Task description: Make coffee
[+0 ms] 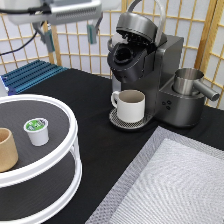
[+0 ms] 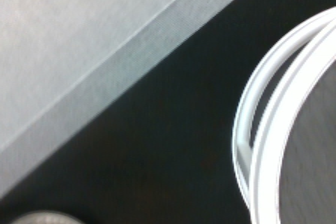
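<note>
The coffee pod [image 1: 37, 131], white with a green-and-white foil top, stands on the upper shelf of a round two-tier tray [image 1: 71, 131]. My gripper [image 1: 70, 36] hangs high at the exterior view's top left. It is open and holds nothing, well above the tray and to the left of the coffee machine [image 1: 150, 65]. The machine's lid is raised. A cream mug [image 1: 130, 105] with a handle sits on its drip plate. The wrist view shows the tray's white rim [image 2: 259, 125] over the black table.
A tan handleless cup [image 1: 6, 149] stands at the tray's left edge. A metal cup [image 1: 187, 82] sits to the right of the machine. A grey mat [image 1: 170, 185] covers the bottom right, and the top left in the wrist view [image 2: 67, 50]. A blue ribbed rack [image 1: 30, 74] lies at the back left.
</note>
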Available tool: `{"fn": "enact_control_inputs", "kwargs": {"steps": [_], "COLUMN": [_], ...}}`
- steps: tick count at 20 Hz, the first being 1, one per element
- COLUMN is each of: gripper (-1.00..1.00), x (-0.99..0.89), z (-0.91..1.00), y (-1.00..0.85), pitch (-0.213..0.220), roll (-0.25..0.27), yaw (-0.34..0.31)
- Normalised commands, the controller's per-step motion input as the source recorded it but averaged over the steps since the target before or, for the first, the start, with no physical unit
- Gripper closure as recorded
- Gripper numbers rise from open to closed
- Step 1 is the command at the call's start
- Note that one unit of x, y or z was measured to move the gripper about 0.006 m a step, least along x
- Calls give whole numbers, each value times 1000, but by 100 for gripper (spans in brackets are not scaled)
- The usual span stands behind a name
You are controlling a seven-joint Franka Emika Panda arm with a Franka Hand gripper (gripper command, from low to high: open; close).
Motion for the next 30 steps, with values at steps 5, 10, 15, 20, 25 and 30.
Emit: {"fn": "enact_control_inputs", "kwargs": {"steps": [5, 10, 15, 20, 25, 30], "gripper": [-100, -100, -100, -100, -100, -100], "x": [-181, -116, 0, -182, -665, -481], "z": [-363, -136, 0, -62, -296, -306], "y": [-242, -119, 0, -21, -70, -52], "pitch": [-73, -5, -15, 0, -23, -36], "roll": [-57, -31, -95, -182, -191, -125], "yaw": [-293, -342, -366, -265, 22, 130]}}
